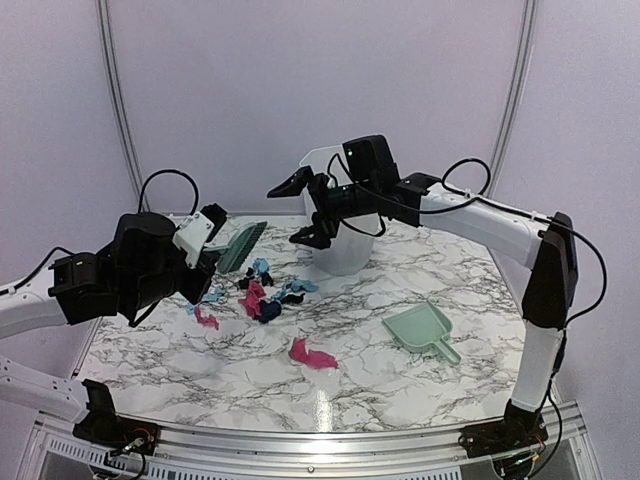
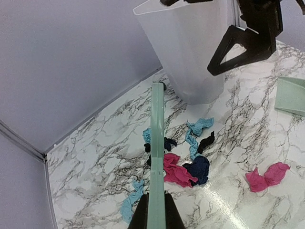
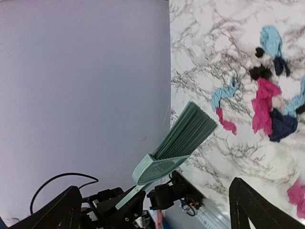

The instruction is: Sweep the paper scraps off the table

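Our left tool [image 1: 203, 258] is clenched on the brush [image 1: 242, 246] handle, bristles off the worktop [image 1: 200, 380], pointing twd the bin [image 1: 345, 255]. The paper scraps [image 1: 265, 297] sit just right of & below the bristles, dustpan [image 1: 420, 330] well apart further right. The right tool [image 1: 300, 210] hangs released, empty. Left arm's nearer imo, so we'd sweep rightward.

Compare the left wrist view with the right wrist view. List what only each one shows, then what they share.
Only the left wrist view: the white bin standing on the table, and a corner of the mint dustpan at the right edge. Only the right wrist view: the brush seen broadside with its bristles fanned, and a black cable looping at the lower left. Both: the brush, clamped in the left gripper, the marble table, and the pink, blue and dark paper scraps.
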